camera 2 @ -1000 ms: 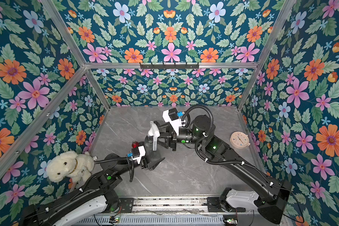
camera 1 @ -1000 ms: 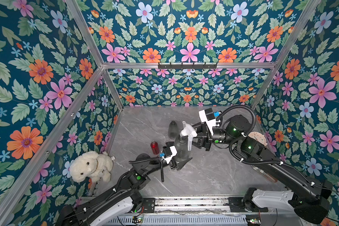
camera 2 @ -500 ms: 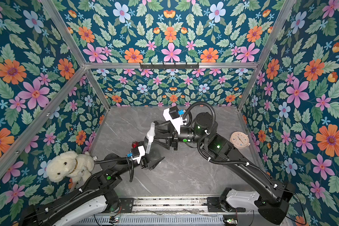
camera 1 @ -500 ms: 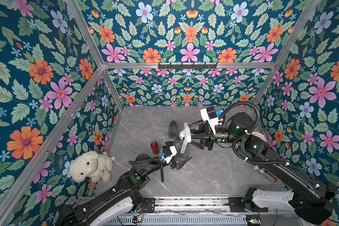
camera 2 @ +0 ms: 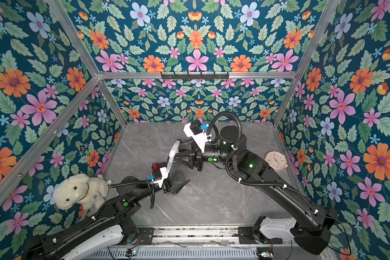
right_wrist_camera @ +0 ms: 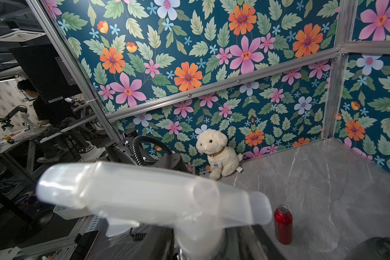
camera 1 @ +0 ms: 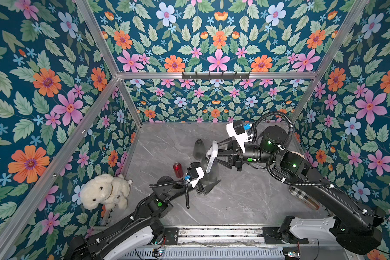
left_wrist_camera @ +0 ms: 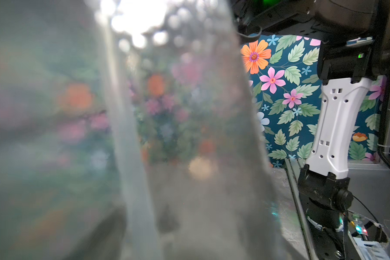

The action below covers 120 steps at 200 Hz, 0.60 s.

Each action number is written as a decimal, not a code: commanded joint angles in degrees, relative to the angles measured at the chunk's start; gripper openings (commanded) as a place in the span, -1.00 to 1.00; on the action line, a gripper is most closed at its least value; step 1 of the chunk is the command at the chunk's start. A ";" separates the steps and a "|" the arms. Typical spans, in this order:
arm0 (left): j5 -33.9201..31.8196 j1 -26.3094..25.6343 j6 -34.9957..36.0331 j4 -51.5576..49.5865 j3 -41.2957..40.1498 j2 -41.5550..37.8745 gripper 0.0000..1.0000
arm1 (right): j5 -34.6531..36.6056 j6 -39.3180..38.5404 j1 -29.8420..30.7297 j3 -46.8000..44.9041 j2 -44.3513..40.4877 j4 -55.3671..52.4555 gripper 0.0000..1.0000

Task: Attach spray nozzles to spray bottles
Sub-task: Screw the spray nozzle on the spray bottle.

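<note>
**Nozzle on the bottle, both grippers clamped**

Nearest you, the plush dog (camera 1: 104,191) sits against the left wall, well apart from the work. Moving in, your left gripper (camera 1: 209,177) is clamped on the lower body of the grey bottle (camera 1: 214,174), which stands upright on the table (camera 1: 234,202). That bottle's blurred, smoky wall fills most of the left wrist view.

Just beside that gripper's wrist, the red bottle (camera 1: 178,169) stands upright with its neck bare and nothing touching it.

A step further in, the spray nozzle (camera 1: 209,166) sits on top of the grey bottle's neck. Your right gripper (camera 1: 214,152) reaches in from the right, its jaws closed on the nozzle from both sides. You cannot tell from here whether the collar is screwed tight.

Just behind it, the second grey bottle (camera 1: 198,149) stands upright with no nozzle on it.
</note>
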 commanded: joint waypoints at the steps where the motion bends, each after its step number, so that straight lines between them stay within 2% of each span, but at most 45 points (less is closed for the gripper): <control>1: -0.09 -0.04 1.23 -0.12 0.51 -0.20 -1.00 | 1.58 -1.40 0.19 1.93 0.57 -3.32 -0.13; 37: -0.73 -0.01 1.71 -0.97 1.01 -0.11 -1.00 | 5.23 -4.34 2.26 5.11 1.51 -9.98 -0.22; 87: -1.33 0.01 1.34 0.02 1.01 -0.08 -1.00 | 6.52 -3.78 2.72 2.48 -0.16 -7.91 -0.34; 120: -2.95 0.00 0.21 2.03 0.42 -0.85 -1.00 | 10.32 -5.15 4.83 1.00 -0.79 -6.73 -0.38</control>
